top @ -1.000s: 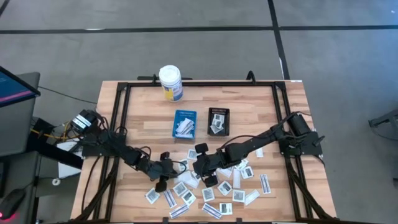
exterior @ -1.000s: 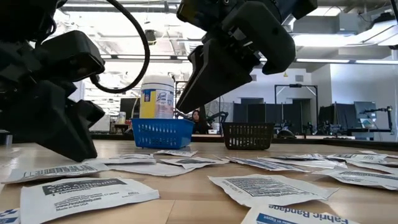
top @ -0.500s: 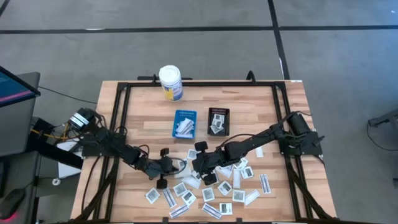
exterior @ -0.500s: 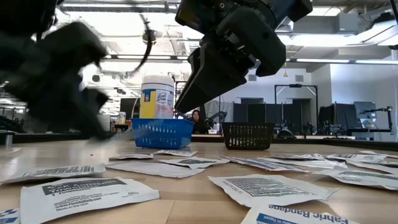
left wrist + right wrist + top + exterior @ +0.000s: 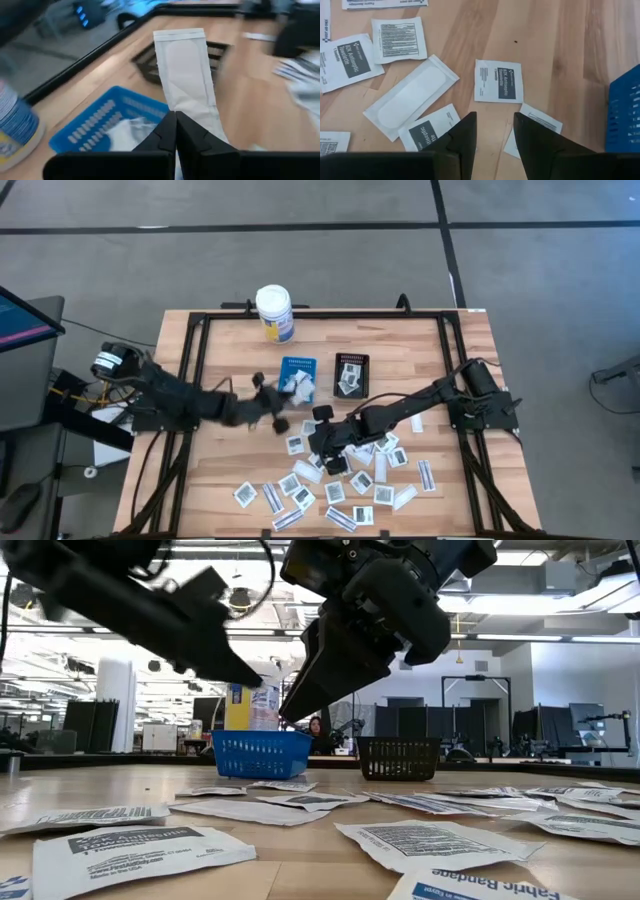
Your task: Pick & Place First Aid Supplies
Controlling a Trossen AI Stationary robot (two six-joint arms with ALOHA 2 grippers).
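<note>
Several small white packets (image 5: 330, 490) lie scattered flat on the near half of the wooden table. My left gripper (image 5: 175, 122) is shut on one narrow white strip packet (image 5: 182, 65) and hangs beside the blue tray (image 5: 297, 366), which has white packets in it. Next to it stands a black tray (image 5: 352, 362). My right gripper (image 5: 492, 131) is open, slanting down above the scattered packets (image 5: 498, 80), touching none of them; in the high view it (image 5: 326, 456) is near the table's middle. My left gripper pinches the strip packet's near end (image 5: 192, 112) between its two fingers. The fingers come nearly level from the table's left, in line with the strip. The strip sticks out past the fingertips, lifted clear, above the blue tray's edge.
A white bottle with a yellow label (image 5: 274, 312) stands at the far edge, behind the trays. A black frame (image 5: 200, 360) runs around the tabletop. The table's left and far right parts are bare wood.
My left gripper has risen from the packets near the front and swung toward the far edge to the blue tray, tipping from steeply down to nearly level. The strip packet has come up with it, lifted clear of the table. My right gripper has stayed put.
</note>
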